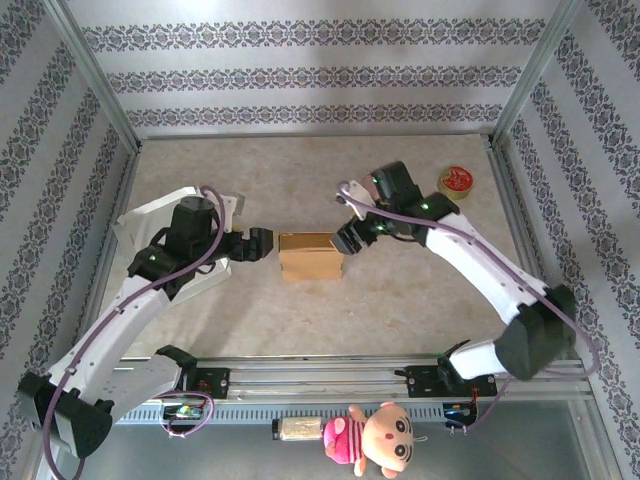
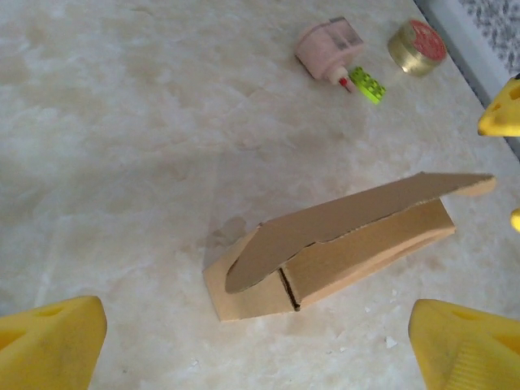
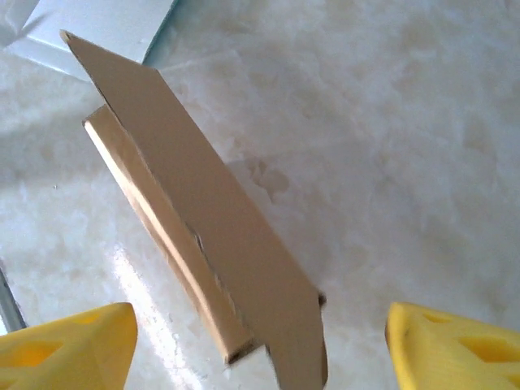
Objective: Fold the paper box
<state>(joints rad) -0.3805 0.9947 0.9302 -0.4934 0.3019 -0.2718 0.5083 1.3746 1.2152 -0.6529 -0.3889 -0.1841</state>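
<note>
The left gripper has its yellow fingers spread wide and empty, just beside the left end of the flat brown cardboard box. The box lies mid-way across the beige marbled tabletop, its long axis running left to right, 1 end toward each gripper, lid flap lifted ajar. The right gripper, also spread apart, sits at its right end, unclamped.

So the paper box is a small plain brown cardboard one, sitting roughly mid-table on the pale marbled tabletop, low and kinda squashed-looking, only half folded, with its long rounded-end lid flap lifted at an angle and not tucked in.
</note>
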